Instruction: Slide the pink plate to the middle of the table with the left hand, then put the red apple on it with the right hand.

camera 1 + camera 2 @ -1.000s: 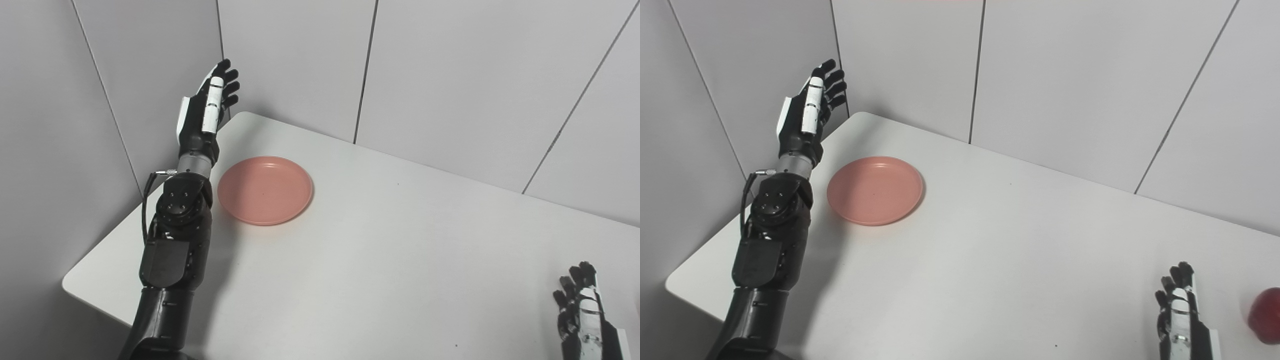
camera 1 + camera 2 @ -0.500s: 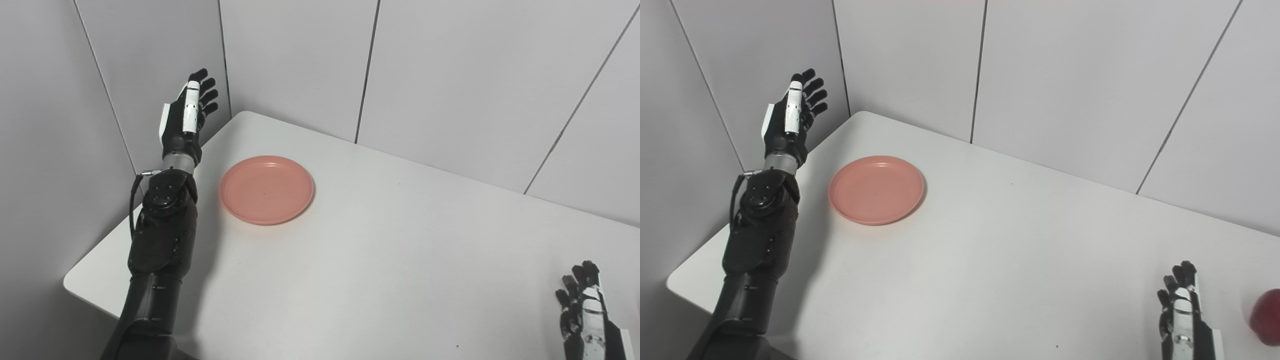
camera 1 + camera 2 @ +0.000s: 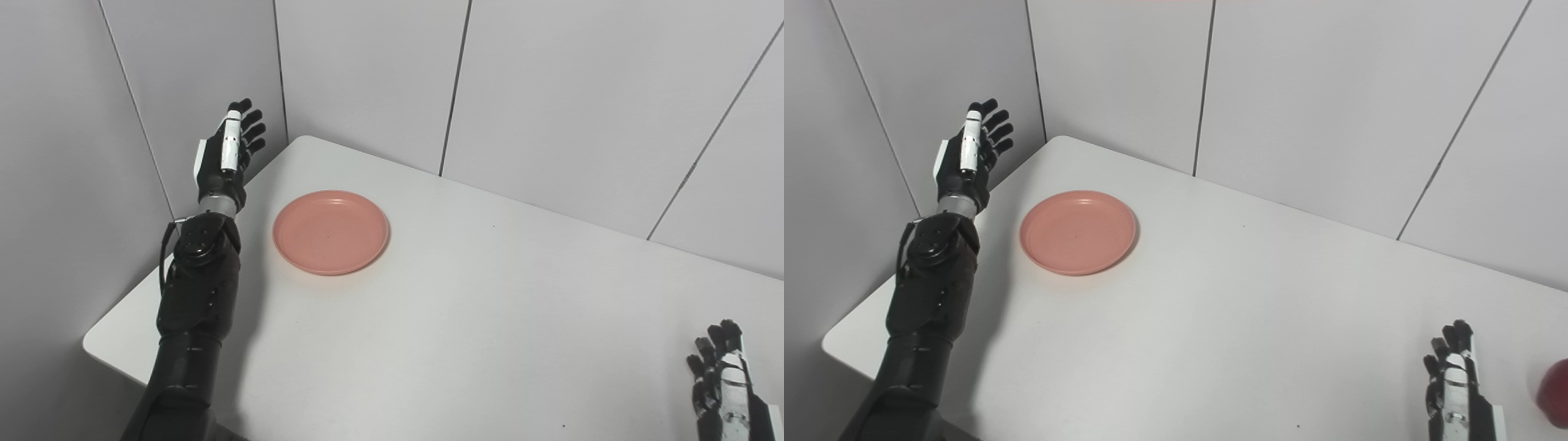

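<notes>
Left eye view: one pink plate (image 3: 331, 231) lies on the white surface (image 3: 490, 318), toward its far left. One left hand (image 3: 228, 153), fingers spread and holding nothing, is raised left of the plate, apart from it. One right hand (image 3: 723, 392) sits near right, empty, fingers apart.

Right eye view: one red apple (image 3: 1554, 393) lies at the right edge, just beside the right hand.

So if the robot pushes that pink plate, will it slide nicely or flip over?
The pink plate looks wide, shallow and flat on the smooth white table, so it will probably slide rather than flip. It looks like stiff plastic, likely light, so a hard shove might send it too far. Its low rim gives the left hand little to push against.
</notes>
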Controlling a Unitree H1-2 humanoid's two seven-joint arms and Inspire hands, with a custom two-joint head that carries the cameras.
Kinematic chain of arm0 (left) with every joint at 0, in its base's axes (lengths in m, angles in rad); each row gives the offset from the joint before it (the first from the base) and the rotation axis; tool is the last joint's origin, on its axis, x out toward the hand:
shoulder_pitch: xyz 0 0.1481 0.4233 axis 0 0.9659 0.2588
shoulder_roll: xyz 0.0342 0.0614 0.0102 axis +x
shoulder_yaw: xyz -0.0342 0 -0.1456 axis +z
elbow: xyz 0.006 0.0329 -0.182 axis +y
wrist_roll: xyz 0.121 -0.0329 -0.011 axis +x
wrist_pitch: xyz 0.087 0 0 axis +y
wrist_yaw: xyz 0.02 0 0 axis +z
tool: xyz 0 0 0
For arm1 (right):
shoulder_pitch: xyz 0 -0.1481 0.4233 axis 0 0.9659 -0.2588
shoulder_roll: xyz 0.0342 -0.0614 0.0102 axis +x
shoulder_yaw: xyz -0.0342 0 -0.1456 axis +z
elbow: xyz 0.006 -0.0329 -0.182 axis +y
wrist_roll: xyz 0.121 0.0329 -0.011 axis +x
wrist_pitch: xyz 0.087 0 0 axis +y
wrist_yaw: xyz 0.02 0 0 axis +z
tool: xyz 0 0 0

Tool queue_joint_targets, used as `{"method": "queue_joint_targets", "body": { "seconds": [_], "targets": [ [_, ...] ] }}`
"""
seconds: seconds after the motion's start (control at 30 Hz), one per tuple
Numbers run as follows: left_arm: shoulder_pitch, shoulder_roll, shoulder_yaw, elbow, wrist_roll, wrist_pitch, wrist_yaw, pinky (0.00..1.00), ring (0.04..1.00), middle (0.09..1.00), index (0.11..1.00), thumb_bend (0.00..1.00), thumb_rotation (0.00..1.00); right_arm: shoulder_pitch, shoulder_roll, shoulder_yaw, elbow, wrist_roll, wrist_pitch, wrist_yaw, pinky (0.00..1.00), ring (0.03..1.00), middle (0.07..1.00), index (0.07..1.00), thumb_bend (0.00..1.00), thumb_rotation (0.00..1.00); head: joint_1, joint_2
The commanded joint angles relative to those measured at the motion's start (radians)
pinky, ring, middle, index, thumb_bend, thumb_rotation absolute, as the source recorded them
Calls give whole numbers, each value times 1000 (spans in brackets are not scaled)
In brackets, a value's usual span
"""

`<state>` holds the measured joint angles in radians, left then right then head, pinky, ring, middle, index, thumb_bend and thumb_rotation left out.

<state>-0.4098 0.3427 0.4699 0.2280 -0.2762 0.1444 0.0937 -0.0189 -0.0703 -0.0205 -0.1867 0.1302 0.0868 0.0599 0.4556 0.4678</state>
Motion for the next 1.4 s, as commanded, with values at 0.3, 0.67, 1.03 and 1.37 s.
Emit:
{"method": "queue_joint_targets", "body": {
  "seconds": [0.3, 0.67, 1.03, 1.37],
  "targets": [
    [-43, 40, 16, 47, -39, -47, -14, 887, 879, 878, 863, 360, 998, -22, -6, -6, -59, 13, 33, 4, 1000, 1000, 1000, 1000, 0, 1000, 3, 7],
    [-28, 53, 3, 138, -68, -86, -68, 899, 906, 902, 880, 362, 998, -18, -9, -5, -72, 10, 42, 5, 1000, 1000, 1000, 1000, 0, 1000, 5, 13],
    [-24, 36, -11, 186, -47, -85, -52, 913, 894, 888, 874, 352, 1000, -19, -9, -8, -84, 16, 58, 3, 1000, 1000, 1000, 1000, 0, 1000, 7, 19],
    [-26, 40, -31, 280, -41, -149, -75, 900, 894, 896, 872, 373, 1000, -18, -15, -7, -84, 18, 54, 9, 1000, 1000, 1000, 1000, 0, 1000, 7, 26]
  ]
}}
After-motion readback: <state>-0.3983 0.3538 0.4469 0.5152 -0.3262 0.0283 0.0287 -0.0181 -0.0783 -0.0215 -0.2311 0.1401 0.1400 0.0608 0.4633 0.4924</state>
